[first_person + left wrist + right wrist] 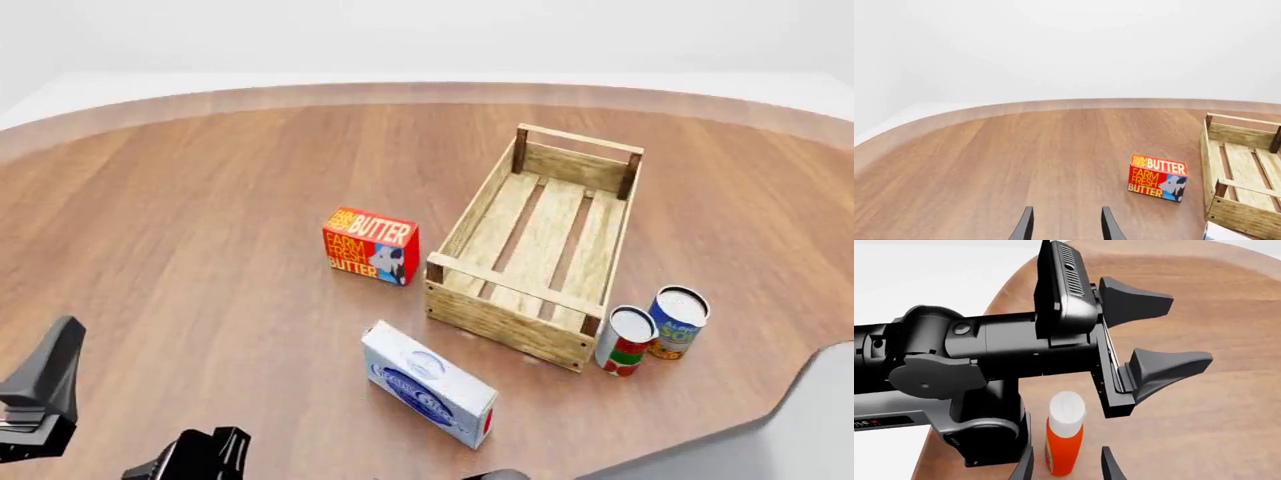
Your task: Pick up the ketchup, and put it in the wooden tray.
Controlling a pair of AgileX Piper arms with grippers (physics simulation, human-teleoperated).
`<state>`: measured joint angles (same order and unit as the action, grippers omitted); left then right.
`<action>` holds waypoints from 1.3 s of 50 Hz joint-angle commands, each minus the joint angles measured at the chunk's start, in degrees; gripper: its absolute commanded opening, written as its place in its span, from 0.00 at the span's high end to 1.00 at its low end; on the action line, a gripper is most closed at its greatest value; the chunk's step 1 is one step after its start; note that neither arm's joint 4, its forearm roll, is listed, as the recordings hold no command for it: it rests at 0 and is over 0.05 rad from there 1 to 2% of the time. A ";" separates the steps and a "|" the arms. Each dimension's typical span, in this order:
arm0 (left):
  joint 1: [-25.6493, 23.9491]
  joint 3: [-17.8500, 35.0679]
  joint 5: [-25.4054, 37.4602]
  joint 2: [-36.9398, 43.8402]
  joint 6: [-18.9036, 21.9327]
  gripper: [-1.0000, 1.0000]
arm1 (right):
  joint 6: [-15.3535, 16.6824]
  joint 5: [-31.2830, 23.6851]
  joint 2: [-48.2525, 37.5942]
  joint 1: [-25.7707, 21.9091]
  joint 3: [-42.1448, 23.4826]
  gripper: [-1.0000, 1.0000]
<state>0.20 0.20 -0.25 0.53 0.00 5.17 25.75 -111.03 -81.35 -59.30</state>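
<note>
Your right gripper (1066, 467) has its fingers spread, one on each side of the ketchup (1063, 440), which stands upright on the table (1201, 405) with its white cap up; whether the pads touch the bottle you cannot tell. Your left gripper (1151, 332) shows in the right wrist view just past the bottle, jaws parted and holding nothing, and its own camera shows the two fingertips apart over bare wood. In the front view the wooden tray (514, 325) lies right of centre, with the butter box (370, 246) just to its left, a blue-and-white carton (430, 384) lying in front of it, and two cans (654, 330) beside its near right corner.
</note>
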 commanded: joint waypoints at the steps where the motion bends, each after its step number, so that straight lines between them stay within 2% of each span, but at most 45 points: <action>1: 0.01 -0.01 0.21 -0.21 0.01 0.00 | 0.65 0.13 -2.58 -0.07 -1.90 0.00; 36: 0.03 -0.03 0.02 -0.06 0.01 0.00 | 0.22 1.02 -8.81 1.02 -5.74 0.00; 65: 0.03 -0.03 0.02 -0.06 0.01 0.00 | -0.85 0.06 -12.69 0.06 -9.73 0.00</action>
<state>0.23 0.17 -0.23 0.48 0.01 4.54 26.07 -122.86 -81.28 -67.96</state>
